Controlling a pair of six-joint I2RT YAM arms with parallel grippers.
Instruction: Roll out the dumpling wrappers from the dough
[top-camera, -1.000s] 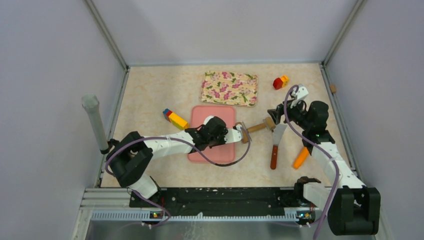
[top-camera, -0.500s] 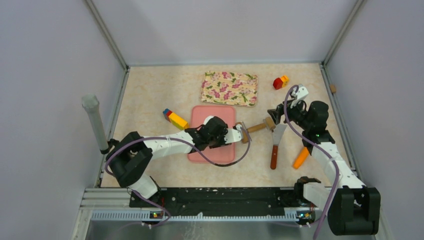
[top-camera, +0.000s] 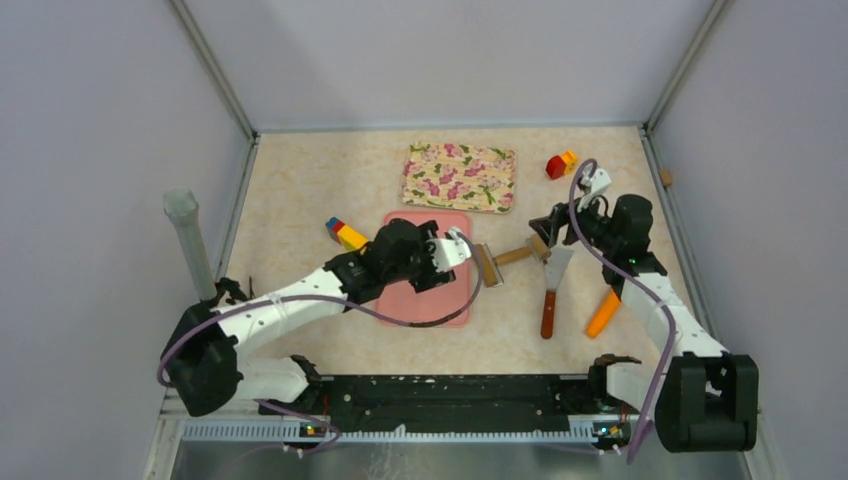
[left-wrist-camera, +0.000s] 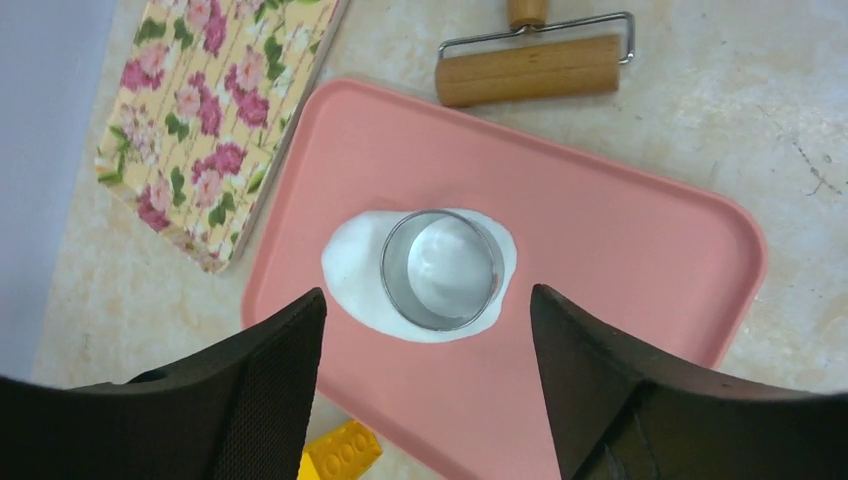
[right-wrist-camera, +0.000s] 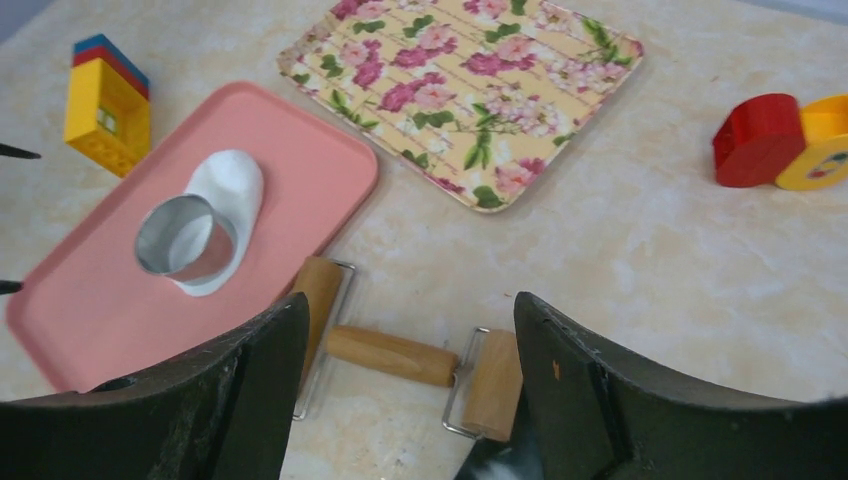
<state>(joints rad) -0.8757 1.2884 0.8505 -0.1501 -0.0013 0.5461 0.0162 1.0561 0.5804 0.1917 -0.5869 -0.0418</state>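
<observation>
Ring cutter stands on dough; bare pink mat all round; roller just beyond mat edge.

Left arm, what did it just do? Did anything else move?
The left gripper opened and rose over the pink mat. The ring cutter now stands free on the dough, well below its open jaws. The right gripper, still open, barely shifted. The roller and mat stayed put.
</observation>
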